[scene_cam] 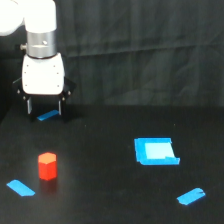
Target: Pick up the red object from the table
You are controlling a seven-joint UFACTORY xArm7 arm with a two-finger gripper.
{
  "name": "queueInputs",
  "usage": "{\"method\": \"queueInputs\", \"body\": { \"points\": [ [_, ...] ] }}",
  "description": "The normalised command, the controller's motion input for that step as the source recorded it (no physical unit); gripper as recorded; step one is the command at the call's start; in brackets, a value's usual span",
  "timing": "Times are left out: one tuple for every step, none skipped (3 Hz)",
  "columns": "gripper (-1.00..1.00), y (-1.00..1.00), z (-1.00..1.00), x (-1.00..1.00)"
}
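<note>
The red object (47,165), a small red-orange hexagonal block, stands upright on the black table (100,190) toward the exterior view's left. My gripper (44,107) hangs from the white arm well behind and above the block, with clear space between them. Its two dark fingers stand apart with nothing between them, so it is open. A blue tape strip (48,116) shows through the gap under the fingers.
A larger flat blue piece (155,151) lies toward the exterior view's right. Short blue tape strips lie at the front left (20,188) and front right (191,196). A black cloth backdrop (140,50) hangs behind the table.
</note>
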Motion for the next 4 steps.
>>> {"method": "queueInputs", "body": {
  "points": [
    [1.00,-0.92,-0.19,0.06],
    [1.00,-0.99,0.01,0.22],
    [1.00,-1.00,0.15,0.25],
    [1.00,-1.00,0.19,0.29]
  ]
}}
